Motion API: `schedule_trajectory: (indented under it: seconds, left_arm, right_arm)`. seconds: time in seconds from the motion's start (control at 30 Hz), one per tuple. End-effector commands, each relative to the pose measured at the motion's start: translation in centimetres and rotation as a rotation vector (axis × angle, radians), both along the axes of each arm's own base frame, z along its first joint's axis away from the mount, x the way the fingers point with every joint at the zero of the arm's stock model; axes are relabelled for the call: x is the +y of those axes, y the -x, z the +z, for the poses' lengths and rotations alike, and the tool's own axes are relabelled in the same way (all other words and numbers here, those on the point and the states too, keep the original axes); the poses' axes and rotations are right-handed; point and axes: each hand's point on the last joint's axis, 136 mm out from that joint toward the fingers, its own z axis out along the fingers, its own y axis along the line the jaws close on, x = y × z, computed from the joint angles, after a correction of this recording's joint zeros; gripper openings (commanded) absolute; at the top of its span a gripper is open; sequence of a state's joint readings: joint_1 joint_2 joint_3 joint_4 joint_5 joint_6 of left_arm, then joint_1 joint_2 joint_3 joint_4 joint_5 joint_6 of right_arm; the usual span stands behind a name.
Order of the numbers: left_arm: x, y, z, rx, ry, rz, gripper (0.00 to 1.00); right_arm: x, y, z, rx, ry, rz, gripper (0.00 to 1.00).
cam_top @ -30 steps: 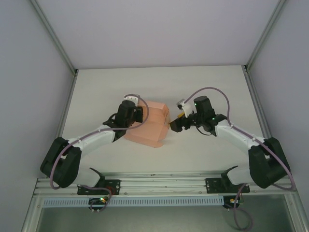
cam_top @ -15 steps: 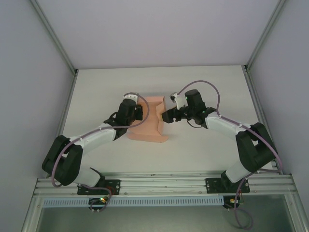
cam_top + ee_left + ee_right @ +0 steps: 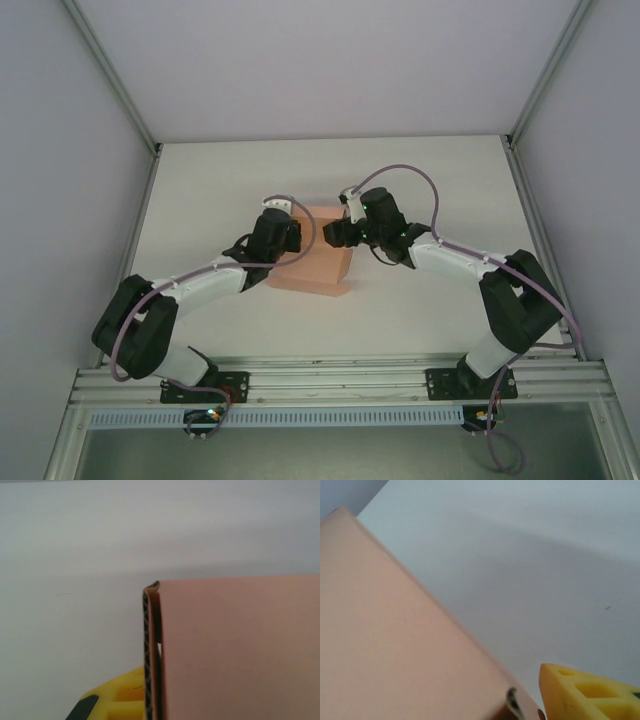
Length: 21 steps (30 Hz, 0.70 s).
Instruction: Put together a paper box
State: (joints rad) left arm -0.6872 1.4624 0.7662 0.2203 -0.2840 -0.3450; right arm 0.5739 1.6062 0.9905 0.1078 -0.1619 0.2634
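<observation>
The salmon-pink paper box point(image 3: 318, 265) lies mid-table between both arms, folded into a low block. My left gripper point(image 3: 287, 236) sits at its far left corner, shut on a wall of the box. In the left wrist view one yellow finger point(image 3: 115, 700) presses against the card's corrugated edge point(image 3: 147, 650), and the pink panel point(image 3: 240, 650) hides the other finger. My right gripper point(image 3: 334, 233) is at the box's far right corner, jaws open. In the right wrist view a pink panel point(image 3: 395, 645) slants across the left, and a yellow finger point(image 3: 590, 695) stands apart from it.
The white table point(image 3: 440, 180) runs back to the white rear wall, with metal frame posts at the left point(image 3: 140, 210) and right point(image 3: 530, 210) sides. The aluminium rail point(image 3: 330, 380) with the arm bases lies along the near edge.
The right gripper has swung left onto the box's far right corner, its jaws narrowing. The box's raised right flap has folded in. The left gripper kept its grip and shifted slightly right.
</observation>
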Motion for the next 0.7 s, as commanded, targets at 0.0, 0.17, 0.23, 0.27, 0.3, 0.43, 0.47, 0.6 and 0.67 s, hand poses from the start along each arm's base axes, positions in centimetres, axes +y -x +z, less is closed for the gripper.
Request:
schedule_trajectory:
  seconds: [0.0,0.17,0.23,0.27,0.3,0.43,0.47,0.6,0.67]
  left_arm:
    - [-1.6,0.4,1.3,-0.017,0.037,-0.051,0.00]
    - [-0.9,0.1,1.4,-0.022,0.028,-0.012,0.00]
    - [-0.7,0.0,1.3,-0.019,0.021,0.001,0.00]
    - [-0.6,0.0,1.1,-0.016,0.017,0.010,0.00]
    - [-0.5,-0.1,1.1,-0.015,0.015,0.016,0.00]
    - [-0.1,-0.3,0.8,-0.009,0.013,0.044,0.00]
    - [0.0,-0.4,0.8,-0.009,0.015,0.050,0.00]
    - [-0.2,-0.3,1.0,-0.014,0.032,0.035,0.00]
    - [-0.3,-0.2,1.1,-0.017,0.031,0.024,0.00]
  right_arm:
    - [-0.8,-2.4,1.9,-0.107,0.030,-0.116,0.54]
    - [-1.9,-1.4,0.4,-0.086,0.126,-0.120,0.59]
    - [-1.8,-0.6,-0.2,-0.081,0.132,-0.093,0.65]
    - [-1.5,-0.1,-0.3,-0.080,0.123,-0.068,0.68]
    - [-1.1,0.4,-0.3,-0.078,0.112,-0.039,0.69]
    - [-0.2,2.1,1.0,-0.087,0.038,0.037,0.87]
    - [-0.3,2.4,1.3,-0.085,0.018,0.035,0.99]
    - [-1.1,3.6,1.8,-0.082,-0.002,0.026,0.99]
    - [-1.7,4.1,1.5,-0.079,0.006,0.012,1.00]
